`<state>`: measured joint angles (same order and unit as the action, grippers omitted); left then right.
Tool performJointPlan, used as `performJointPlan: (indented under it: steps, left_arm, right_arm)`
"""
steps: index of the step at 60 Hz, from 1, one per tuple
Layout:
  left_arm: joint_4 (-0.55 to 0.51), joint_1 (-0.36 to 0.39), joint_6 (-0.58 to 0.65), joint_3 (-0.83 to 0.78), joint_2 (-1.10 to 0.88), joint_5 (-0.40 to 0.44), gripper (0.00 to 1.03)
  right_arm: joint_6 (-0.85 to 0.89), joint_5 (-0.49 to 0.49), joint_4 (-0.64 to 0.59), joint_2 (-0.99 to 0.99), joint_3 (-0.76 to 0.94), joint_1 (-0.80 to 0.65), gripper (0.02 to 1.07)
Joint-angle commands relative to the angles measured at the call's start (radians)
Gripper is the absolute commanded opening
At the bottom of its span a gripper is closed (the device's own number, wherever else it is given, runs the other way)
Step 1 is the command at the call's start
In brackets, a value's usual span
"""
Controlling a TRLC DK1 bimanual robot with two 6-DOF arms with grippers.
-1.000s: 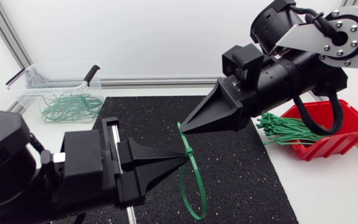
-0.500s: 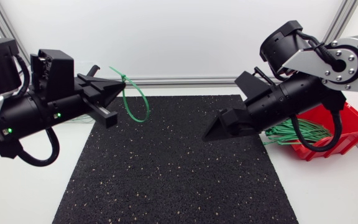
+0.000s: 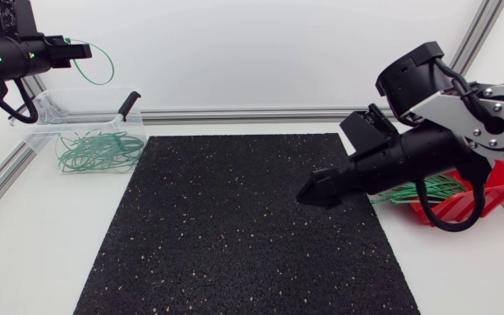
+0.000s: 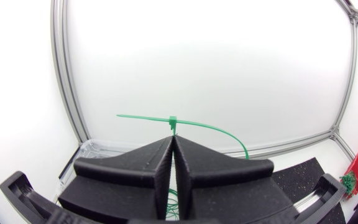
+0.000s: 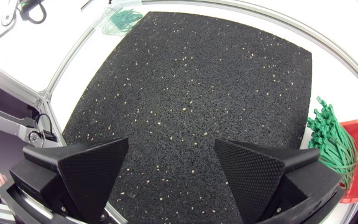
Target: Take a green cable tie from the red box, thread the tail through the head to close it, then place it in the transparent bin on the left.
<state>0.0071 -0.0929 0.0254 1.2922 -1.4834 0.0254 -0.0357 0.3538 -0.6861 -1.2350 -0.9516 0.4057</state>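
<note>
Left tool (image 4: 172, 143) pinched tight on the looped green cable tie (image 4: 173, 122) — held above the transparent bin (image 3: 33, 124), right tool (image 5: 171, 149) spread wide and empty — over the black mat (image 3: 234, 236), beside the red box (image 3: 486, 199)

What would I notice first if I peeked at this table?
The left claw is up high above the transparent bin, pinching a green cable tie closed into a loop. Then there's the big black mat in the middle. The open right claw hovers over its right side, next to the red box with its bundle of ties.
</note>
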Motion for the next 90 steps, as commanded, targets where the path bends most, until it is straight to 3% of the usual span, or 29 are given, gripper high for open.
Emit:
performJointPlan:
  steps: [1,12,24,28,31,35,38,46,55,69,90]
  left_arm:
    - [-0.015,-0.022,-0.019,0.084,-0.075,-0.041,0.04]
    - [-0.091,-0.051,-0.010,0.222,-0.222,-0.127,0.04]
    - [-0.415,-0.097,-0.041,0.476,-0.439,-0.133,0.04]
    - [-0.545,-0.102,-0.053,0.559,-0.500,-0.134,0.16]
    - [-0.645,-0.108,-0.076,0.633,-0.540,-0.133,0.31]
    - [-0.673,-0.108,-0.076,0.642,-0.540,-0.133,0.53]
    - [-0.685,-0.108,-0.076,0.641,-0.529,-0.133,0.63]
    - [-0.685,-0.093,-0.078,0.585,-0.463,-0.133,0.99]
    - [-0.596,-0.059,-0.076,0.420,-0.325,-0.133,1.00]
    - [-0.387,0.013,-0.068,0.107,-0.086,-0.133,0.99]
    - [-0.187,0.062,-0.064,-0.284,0.255,-0.131,0.99]
  right_arm:
    - [0.025,-0.015,0.005,0.046,0.039,0.007,1.03]
    - [0.037,-0.016,0.005,0.092,0.085,0.001,1.03]
    - [0.039,-0.016,0.003,0.129,0.134,0.004,1.03]
    - [0.037,-0.018,-0.001,0.143,0.137,0.004,1.03]
    - [0.037,-0.019,-0.010,0.154,0.137,0.004,1.03]
    - [0.037,-0.021,-0.023,0.170,0.137,0.004,1.03]
    - [0.037,-0.022,-0.027,0.181,0.137,0.004,1.03]
    - [0.039,-0.038,-0.032,0.198,0.139,0.001,1.03]
    - [0.060,-0.058,-0.029,0.232,0.151,-0.031,1.03]
    - [0.148,-0.061,-0.006,0.304,0.185,-0.200,1.03]
    - [0.206,-0.062,0.117,0.568,0.340,-0.406,1.03]
